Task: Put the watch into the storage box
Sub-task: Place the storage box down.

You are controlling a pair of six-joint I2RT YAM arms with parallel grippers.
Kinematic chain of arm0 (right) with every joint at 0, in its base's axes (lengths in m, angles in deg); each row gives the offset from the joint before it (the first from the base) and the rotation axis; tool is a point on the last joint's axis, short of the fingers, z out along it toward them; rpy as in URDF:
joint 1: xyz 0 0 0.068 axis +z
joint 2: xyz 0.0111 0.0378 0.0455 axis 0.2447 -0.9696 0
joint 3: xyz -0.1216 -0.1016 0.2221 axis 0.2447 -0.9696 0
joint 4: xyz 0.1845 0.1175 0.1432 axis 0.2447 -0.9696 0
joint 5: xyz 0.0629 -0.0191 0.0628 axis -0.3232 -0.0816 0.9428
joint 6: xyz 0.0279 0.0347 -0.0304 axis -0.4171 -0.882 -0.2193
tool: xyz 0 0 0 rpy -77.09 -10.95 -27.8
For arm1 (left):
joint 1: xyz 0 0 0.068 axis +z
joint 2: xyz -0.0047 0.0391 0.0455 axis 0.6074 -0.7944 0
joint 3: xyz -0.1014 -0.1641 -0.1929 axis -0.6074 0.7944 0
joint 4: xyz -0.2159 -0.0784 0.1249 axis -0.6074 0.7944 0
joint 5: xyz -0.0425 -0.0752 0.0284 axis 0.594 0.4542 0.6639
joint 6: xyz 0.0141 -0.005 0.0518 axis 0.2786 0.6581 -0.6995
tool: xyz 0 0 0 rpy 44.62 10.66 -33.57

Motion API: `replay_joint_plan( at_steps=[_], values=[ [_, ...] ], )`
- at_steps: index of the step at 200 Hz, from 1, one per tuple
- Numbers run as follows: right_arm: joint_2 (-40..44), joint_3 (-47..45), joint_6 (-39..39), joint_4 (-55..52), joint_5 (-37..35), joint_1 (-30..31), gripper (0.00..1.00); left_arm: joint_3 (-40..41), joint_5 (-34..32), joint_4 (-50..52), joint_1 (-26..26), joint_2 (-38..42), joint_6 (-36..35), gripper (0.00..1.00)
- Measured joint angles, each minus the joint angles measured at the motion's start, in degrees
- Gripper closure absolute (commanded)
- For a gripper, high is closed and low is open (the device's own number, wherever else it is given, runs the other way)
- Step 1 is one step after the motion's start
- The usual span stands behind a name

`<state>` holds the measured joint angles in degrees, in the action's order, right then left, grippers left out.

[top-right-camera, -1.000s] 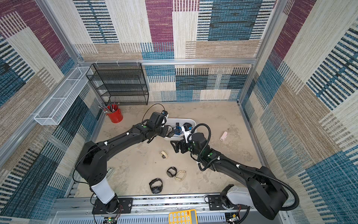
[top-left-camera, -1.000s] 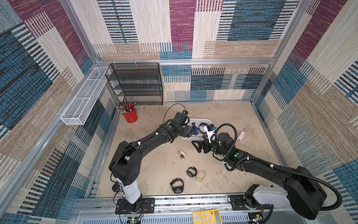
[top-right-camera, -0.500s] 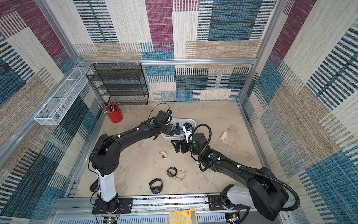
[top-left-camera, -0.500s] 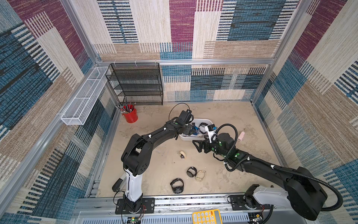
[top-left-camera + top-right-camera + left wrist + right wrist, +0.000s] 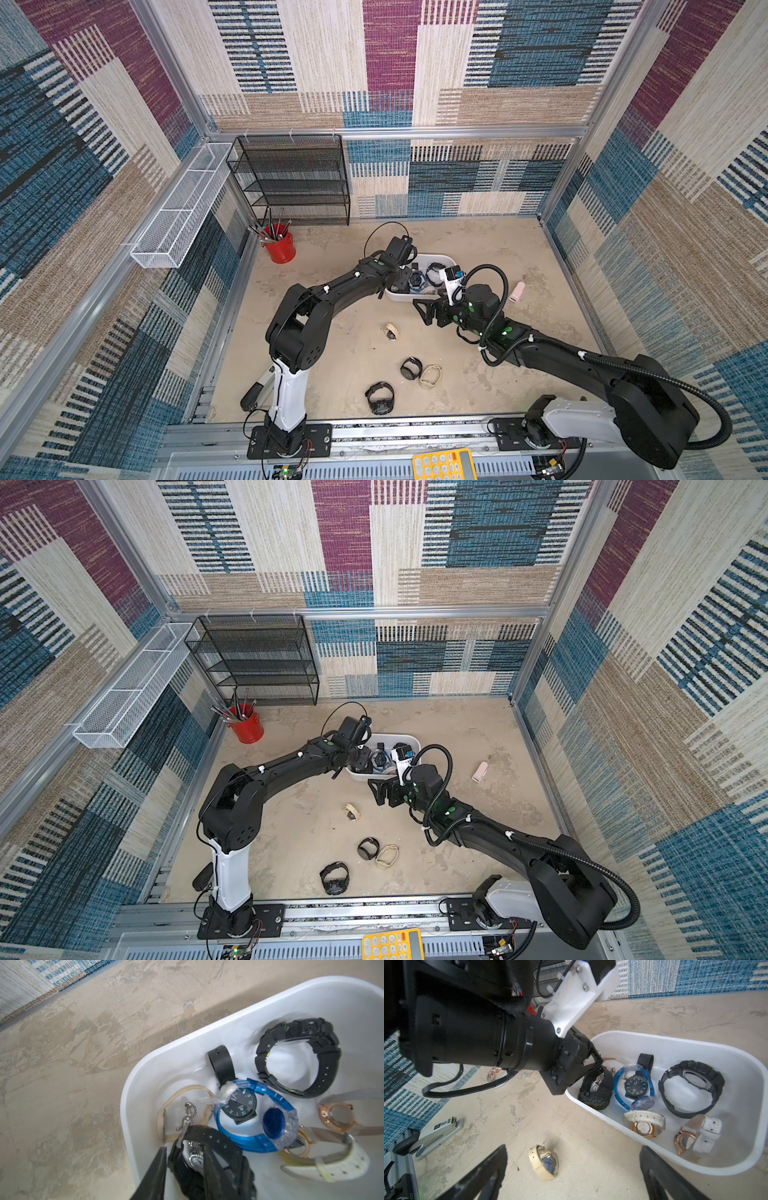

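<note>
Black watch point(image 5: 218, 1140) lies in a corner of the storage box point(image 5: 180, 1053), straight beneath our left claw point(image 5: 185, 1149); its jaws stand partly apart astride the strap, pinching nothing, we judge.

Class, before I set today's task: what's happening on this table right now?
Two robot arms are sorting watches into a white storage box. The left hand reaches into one end of the box, its fingers parted around a chunky black watch that rests inside beside a blue watch and others. The right hand hovers wide open beside the box, close to a cream watch on the table. Three more watches lie nearer the arm bases.
</note>
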<state>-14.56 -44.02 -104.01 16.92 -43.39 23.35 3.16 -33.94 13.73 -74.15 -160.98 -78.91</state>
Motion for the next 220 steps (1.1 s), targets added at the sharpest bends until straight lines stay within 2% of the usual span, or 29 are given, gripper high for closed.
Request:
replay_joint_plan(
  at_steps=[31,62,103,108,110,149,220],
  values=[
    [-0.04,0.52,0.00,0.57,0.50,-0.04,0.00,1.64,0.61,-0.57,0.24,2.25,0.55,0.46],
    [-0.48,0.52,0.00,0.94,0.50,-0.04,0.00,3.87,3.48,-2.05,0.52,4.28,1.51,0.24],
    [-0.52,0.39,0.00,1.18,0.55,-0.04,0.00,8.07,7.65,-6.03,1.16,7.48,4.00,0.14],
    [-0.52,0.39,0.00,1.11,0.55,-0.04,0.00,8.39,8.11,-6.40,1.29,7.65,4.55,0.03],
    [-0.52,0.39,0.00,1.11,0.55,-0.04,0.00,8.48,8.15,-6.43,1.36,7.67,4.66,0.01],
    [-0.04,0.48,0.00,0.74,0.55,-0.04,0.00,12.15,10.21,-9.79,3.43,11.04,7.13,0.01],
    [-1.20,1.53,0.44,-0.42,0.98,-0.04,0.01,27.50,13.55,-18.64,11.15,23.47,14.03,0.01]
  ],
)
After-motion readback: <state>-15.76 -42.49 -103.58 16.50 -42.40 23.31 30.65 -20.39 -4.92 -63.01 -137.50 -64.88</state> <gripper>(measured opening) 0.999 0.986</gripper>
